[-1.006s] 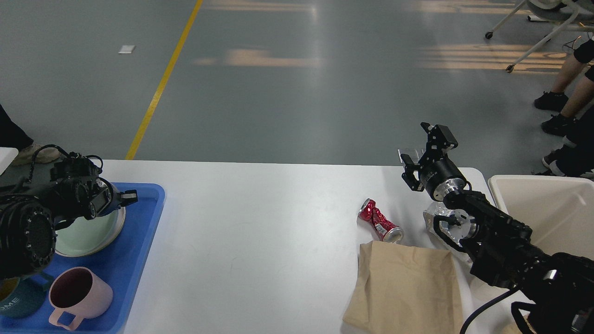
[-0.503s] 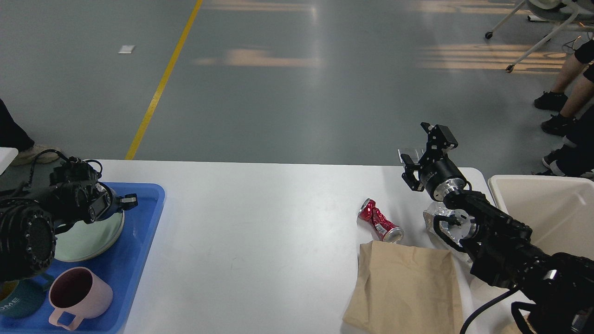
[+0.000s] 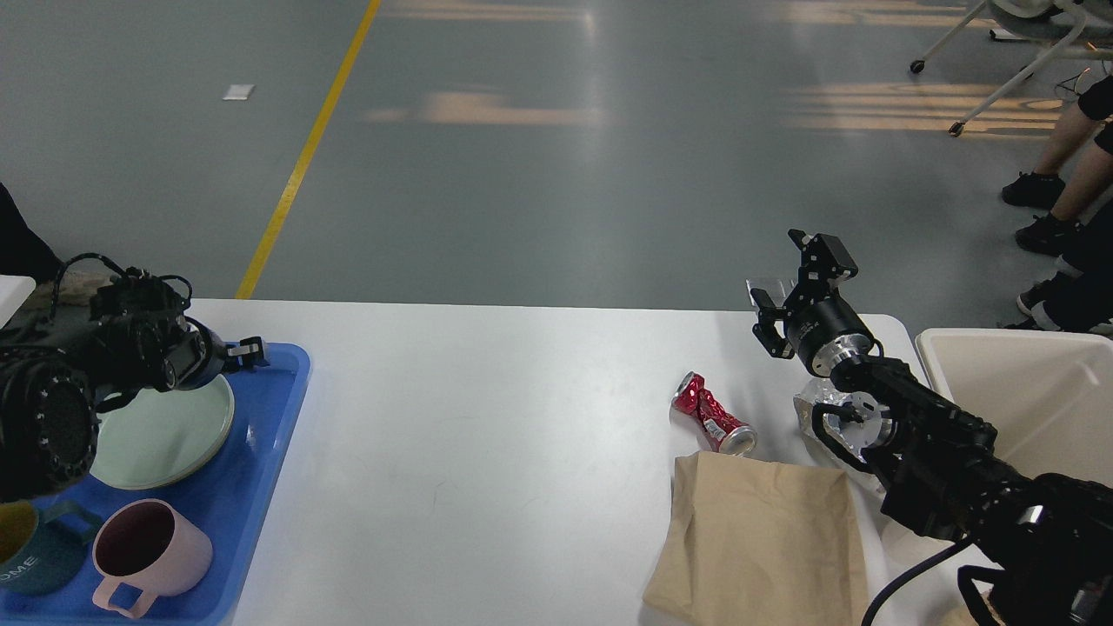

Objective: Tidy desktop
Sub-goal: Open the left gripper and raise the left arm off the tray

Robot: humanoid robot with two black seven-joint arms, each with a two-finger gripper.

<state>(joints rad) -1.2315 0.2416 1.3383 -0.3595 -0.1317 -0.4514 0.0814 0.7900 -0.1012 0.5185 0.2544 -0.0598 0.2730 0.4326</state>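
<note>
The white surface point(image 3: 487, 417) fills the lower middle of the head view, running from the blue tray point(image 3: 261, 487) on the left to the beige bin point(image 3: 1043, 391) at the right edge. On the tray lie a pale green plate point(image 3: 161, 435), a pink mug point(image 3: 148, 556) and a teal mug point(image 3: 35, 556). The left tool point(image 3: 248, 352) hovers over the tray's far corner just beyond the plate; it is seen small, so I cannot tell whether its fingers are parted. The right tool point(image 3: 796, 278) is raised above the far right corner of the surface with its two fingers spread and nothing between them. Litter is left on the right side: a crushed red can point(image 3: 711, 416) lying on its side, a tan paper bag point(image 3: 765, 539) just in front of it, and a crumpled silvery wrapper point(image 3: 822, 409) partly hidden behind the right arm. In my judgement the main risk lies here: the right forearm sits low over the wrapper and close to the can, so a careless swing toward either could sweep them off the edge or roll the can away, and the dented can may slip from a shallow pinch
</note>
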